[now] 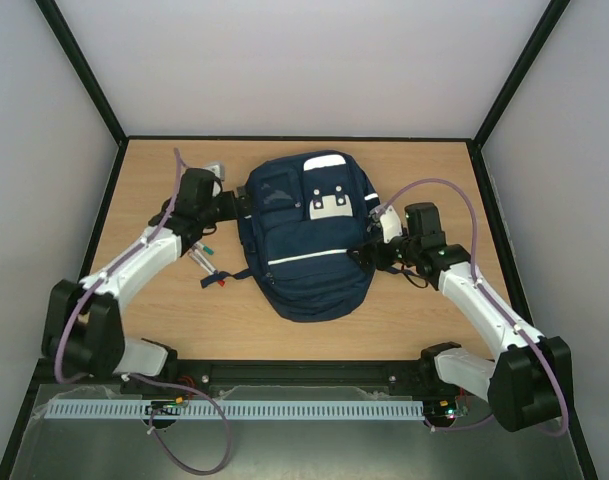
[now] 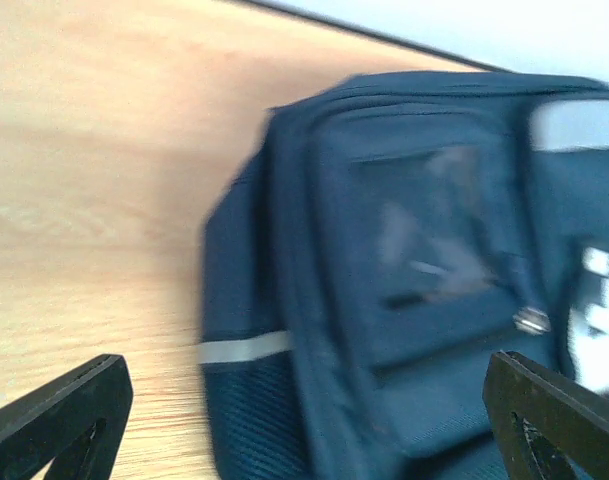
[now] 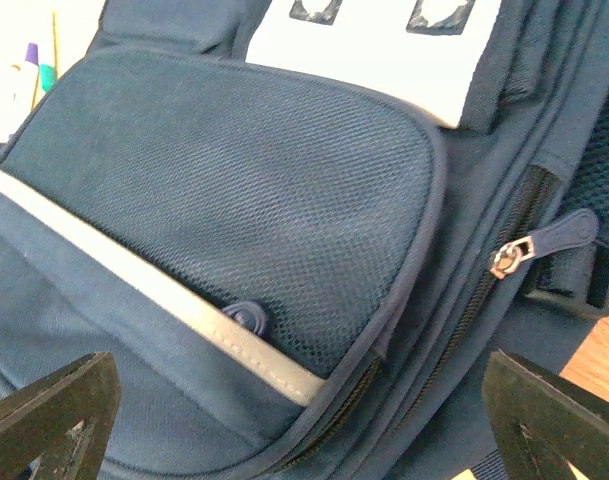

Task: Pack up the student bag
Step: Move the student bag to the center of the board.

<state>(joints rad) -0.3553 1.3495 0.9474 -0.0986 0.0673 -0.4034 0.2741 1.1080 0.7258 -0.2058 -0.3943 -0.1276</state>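
Top external view: left jaws and right jaws stand released, flanking the student bag (image 1: pixel 306 255).

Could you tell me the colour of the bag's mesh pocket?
Navy blue; the mesh pocket shows clearest in right wrist view.

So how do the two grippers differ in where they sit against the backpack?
The left gripper is at the student bag's far left corner; the right gripper is at its right side, about halfway along. The left gripper's camera sees the bag's side and wooden table; the right gripper's looks onto the mesh pocket and a zip pull. Both stand wide open, holding nothing.
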